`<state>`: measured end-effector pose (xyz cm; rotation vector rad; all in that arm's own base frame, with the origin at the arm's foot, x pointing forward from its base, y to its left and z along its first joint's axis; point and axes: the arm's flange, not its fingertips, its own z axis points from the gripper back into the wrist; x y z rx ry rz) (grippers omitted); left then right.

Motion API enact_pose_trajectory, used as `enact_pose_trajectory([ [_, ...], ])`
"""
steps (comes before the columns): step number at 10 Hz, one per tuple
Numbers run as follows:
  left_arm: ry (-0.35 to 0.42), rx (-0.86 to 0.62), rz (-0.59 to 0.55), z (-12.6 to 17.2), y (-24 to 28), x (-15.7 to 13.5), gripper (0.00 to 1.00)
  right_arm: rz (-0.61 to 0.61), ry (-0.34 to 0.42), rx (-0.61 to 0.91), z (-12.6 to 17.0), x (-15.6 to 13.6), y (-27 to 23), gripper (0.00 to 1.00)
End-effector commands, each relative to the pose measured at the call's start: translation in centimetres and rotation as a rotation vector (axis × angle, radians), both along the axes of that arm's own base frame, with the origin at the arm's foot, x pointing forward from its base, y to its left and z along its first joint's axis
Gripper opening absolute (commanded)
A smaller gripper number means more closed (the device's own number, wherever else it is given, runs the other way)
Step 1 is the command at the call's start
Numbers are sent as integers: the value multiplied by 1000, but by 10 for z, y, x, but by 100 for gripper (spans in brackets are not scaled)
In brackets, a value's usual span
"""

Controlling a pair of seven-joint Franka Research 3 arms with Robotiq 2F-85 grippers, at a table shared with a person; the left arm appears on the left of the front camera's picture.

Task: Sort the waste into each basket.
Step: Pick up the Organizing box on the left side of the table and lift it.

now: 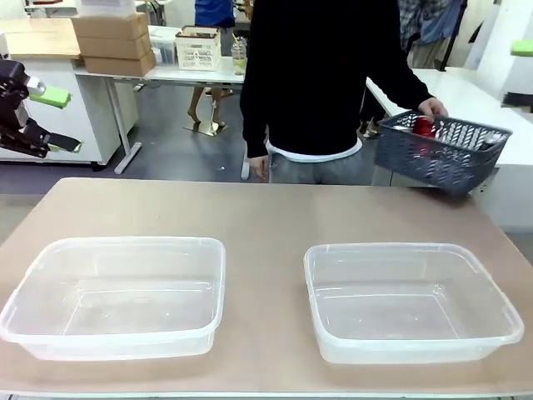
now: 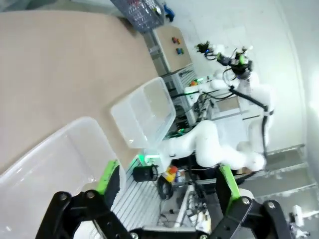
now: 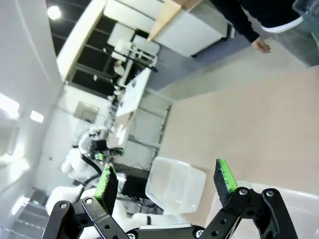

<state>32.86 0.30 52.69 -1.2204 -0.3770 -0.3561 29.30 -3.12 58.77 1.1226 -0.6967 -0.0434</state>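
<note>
At the far left, the left gripper (image 1: 60, 121) hung beyond the table's edge, jaws spread wide and holding nothing. Its own wrist camera looked past its green pads (image 2: 107, 175) at the two tubs below.

On the tan table (image 1: 266, 208) the left tub (image 1: 125, 242) sat empty, and the right tub (image 1: 391, 247), well apart from it, was empty too. Judging by that, no sorting had begun and the whole task lay ahead.

The waste was at the far right, off the robot's side. A person's hand (image 1: 431, 107) held a dark lattice basket (image 1: 441, 158) tilted above the table's far corner, with a red can (image 1: 423, 127) showing inside. What else lay in it could not be told.

The right gripper (image 3: 164, 178) was likewise fully open and empty, raised above the table.

The tabletop was bare apart from the tubs. Behind the person were a grey floor, white desks, stacked cardboard boxes (image 1: 112, 42) and a white crate (image 1: 198, 50).
</note>
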Motion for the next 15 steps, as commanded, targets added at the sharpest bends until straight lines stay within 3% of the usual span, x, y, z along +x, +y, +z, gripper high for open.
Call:
enact_pose_trajectory([
  [1, -92, 89, -15, 7, -18, 5, 100, 36, -57, -104, 8, -1, 19, 100],
  [6, -92, 89, -15, 7, -18, 5, 100, 36, -57, -104, 8, -1, 19, 100],
  [7, -69, 119, -3, 7, -19, 4, 100, 25, -28, -117, 9, -6, 21, 100],
  [8, -30, 225, -63, 8, -20, 4, 100, 50, 47, -152, 9, 1, 50, 100],
  [10, 147, 581, -235, 23, -12, -13, 100, 167, 190, -315, -16, 20, 180, 100],
  [11, 222, 750, -290, 31, -16, -33, 100, 192, 227, -445, -46, 25, 238, 100],
  [12, 235, 881, -295, 32, -30, -50, 100, 214, 259, -500, -79, 29, 290, 100],
  [13, 289, 988, -276, 26, -42, -60, 100, 232, 231, -579, -103, 22, 325, 100],
  [14, 297, 995, -255, 17, -46, -59, 100, 333, 197, -558, -105, 13, 332, 100],
  [15, 275, 847, -214, 21, -26, -50, 100, 265, 253, -513, -105, -9, 301, 100],
])
